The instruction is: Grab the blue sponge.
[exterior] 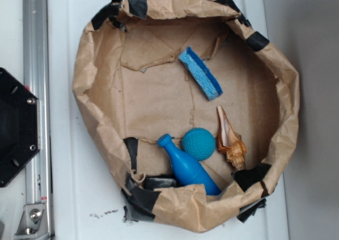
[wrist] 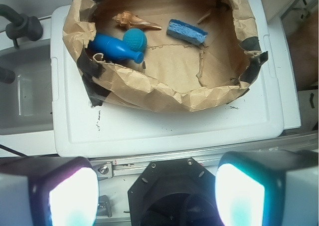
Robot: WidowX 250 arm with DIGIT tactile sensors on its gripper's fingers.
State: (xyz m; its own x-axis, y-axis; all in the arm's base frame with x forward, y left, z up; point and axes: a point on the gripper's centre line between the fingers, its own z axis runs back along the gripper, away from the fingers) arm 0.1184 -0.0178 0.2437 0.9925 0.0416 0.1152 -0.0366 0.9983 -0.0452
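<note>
The blue sponge (exterior: 200, 73) (wrist: 186, 31) is a small light blue foam slab with a darker blue edge. It lies flat on the floor of the brown paper nest (exterior: 175, 118) (wrist: 164, 86), at its far side in the wrist view. My gripper (wrist: 157, 193) does not show in the exterior view. In the wrist view its two pale glowing fingers (wrist: 72, 196) stand wide apart at the bottom edge, nothing between them. It hangs over the black robot base (wrist: 169, 191), well short of the nest and far from the sponge.
Inside the nest lie a glossy blue bottle (exterior: 186, 167) (wrist: 115, 48), a teal dimpled ball (exterior: 198, 143) (wrist: 134, 38) and a tan seashell (exterior: 230, 139) (wrist: 134, 20). The nest has raised crumpled walls taped in black. It sits on a white lid (wrist: 164, 128). A metal rail (exterior: 36, 91) runs beside it.
</note>
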